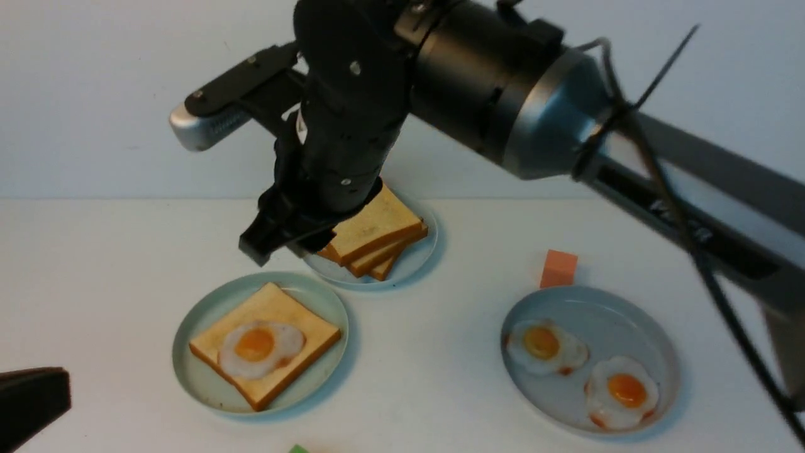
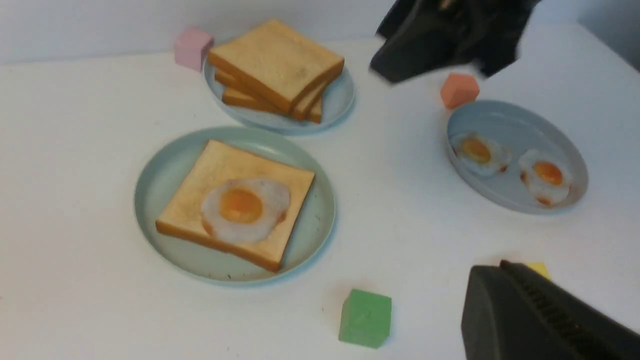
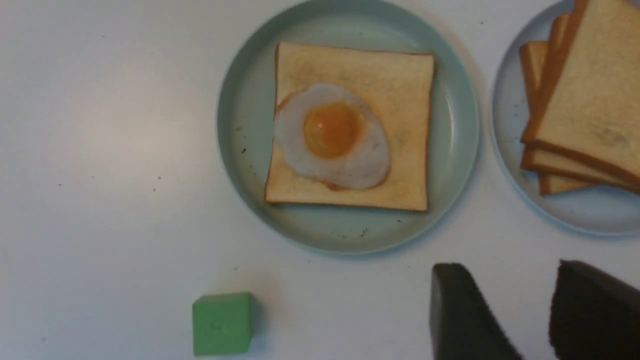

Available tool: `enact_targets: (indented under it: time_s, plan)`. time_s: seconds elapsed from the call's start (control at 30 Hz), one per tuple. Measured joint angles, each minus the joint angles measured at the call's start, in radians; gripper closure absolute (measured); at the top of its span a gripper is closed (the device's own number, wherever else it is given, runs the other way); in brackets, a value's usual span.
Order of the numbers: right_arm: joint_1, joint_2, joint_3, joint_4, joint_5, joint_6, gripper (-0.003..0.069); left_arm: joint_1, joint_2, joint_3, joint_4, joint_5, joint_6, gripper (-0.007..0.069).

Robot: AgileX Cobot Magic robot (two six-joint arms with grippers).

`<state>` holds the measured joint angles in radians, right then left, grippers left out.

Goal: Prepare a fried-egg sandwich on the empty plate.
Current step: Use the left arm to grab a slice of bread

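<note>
Left tool [image 1: 31, 402]: raised at the near left edge, away from the work; pads pressed together, holding nothing.
Mint-green plate [image 1: 214, 302]: left of middle on the tabletop, carrying one toast slice [image 1: 277, 305] with the fried egg [image 1: 259, 347] lying on it; no upper slice yet.
Direction: the slice is square, so it has no long axis; one corner points toward the robot. The egg is longer roughly left to right.
Right tool [image 3: 505, 275]: hanging by the toast stack [image 1: 374, 229], on its side toward this plate; jaws spread, nothing between.
Step, as judged: fetch the top slice of the stack. Pinch only that one by opposite crusts, lift straight, then turn it so its corners match the lower slice.
</note>
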<state>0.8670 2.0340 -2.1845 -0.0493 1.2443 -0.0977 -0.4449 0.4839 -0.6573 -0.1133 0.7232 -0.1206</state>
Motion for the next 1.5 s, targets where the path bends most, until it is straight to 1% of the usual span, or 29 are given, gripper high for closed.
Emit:
enact_targets:
  time_s: [0.1, 0.17, 0.2, 0.27, 0.37, 0.43, 0.57, 0.73, 0.83, 0.87, 0.93, 0.97, 1.03, 1.07, 1.17, 1.3, 1.5]
  plan:
    - [0.000, -0.150, 0.147, -0.050, 0.001, 0.049, 0.0515, 0.000, 0.120, -0.032, -0.006, 0.010, 0.021, 0.0638]
    - [0.000, -0.246, 0.243, -0.072, 0.003, 0.080, 0.0564, 0.000, 0.175, -0.052, -0.012, 0.010, 0.032, 0.0638]
    - [0.000, -0.347, 0.346, -0.089, 0.003, 0.117, 0.0604, 0.000, 0.242, -0.081, -0.024, 0.007, 0.053, 0.0638]
    - [0.000, -0.504, 0.496, -0.099, 0.005, 0.164, 0.0643, 0.000, 0.360, -0.133, -0.051, -0.007, 0.106, 0.0638]
    - [0.000, -0.691, 0.719, -0.094, 0.000, 0.245, 0.0656, 0.000, 0.529, -0.203, -0.111, -0.031, 0.214, 0.0638]
    - [0.000, -0.816, 0.854, -0.090, -0.036, 0.299, 0.0656, 0.000, 0.645, -0.258, -0.159, -0.042, 0.296, 0.0638]
    - [0.000, -1.031, 1.014, -0.090, -0.108, 0.382, 0.0656, 0.000, 0.875, -0.394, -0.242, -0.077, 0.453, 0.0638]
    - [0.000, -1.208, 1.065, -0.091, -0.112, 0.422, 0.0656, 0.000, 1.114, -0.593, -0.249, -0.096, 0.563, 0.0634]
    - [0.000, -1.270, 1.066, -0.092, -0.112, 0.430, 0.0655, 0.000, 1.233, -0.697, -0.212, -0.099, 0.623, 0.0594]
    - [0.000, -1.280, 1.066, -0.092, -0.112, 0.431, 0.0655, 0.000, 1.266, -0.718, -0.197, -0.099, 0.634, 0.0573]
    - [0.000, -1.309, 1.066, -0.090, -0.107, 0.432, 0.0654, 0.002, 1.341, -0.780, -0.151, -0.102, 0.647, 0.0506]
    - [0.000, -1.314, 1.066, -0.087, -0.101, 0.432, 0.0654, 0.008, 1.383, -0.815, -0.129, -0.111, 0.649, 0.0459]
    - [0.000, -1.317, 1.066, -0.077, -0.082, 0.432, 0.0653, 0.021, 1.432, -0.861, -0.109, -0.129, 0.650, 0.0392]
    - [0.000, -1.317, 1.068, -0.073, -0.066, 0.432, 0.0652, 0.036, 1.471, -0.889, -0.103, -0.145, 0.650, 0.0337]
    - [0.000, -1.317, 1.076, -0.069, -0.037, 0.432, 0.0652, 0.065, 1.537, -0.943, -0.099, -0.163, 0.638, 0.0265]
    - [0.000, -1.317, 1.084, -0.067, -0.029, 0.432, 0.0652, 0.076, 1.588, -0.973, -0.099, -0.171, 0.648, 0.0241]
    - [0.000, -1.317, 1.084, -0.066, -0.032, 0.449, 0.0651, 0.075, 1.613, -0.978, -0.122, -0.183, 0.683, 0.0239]
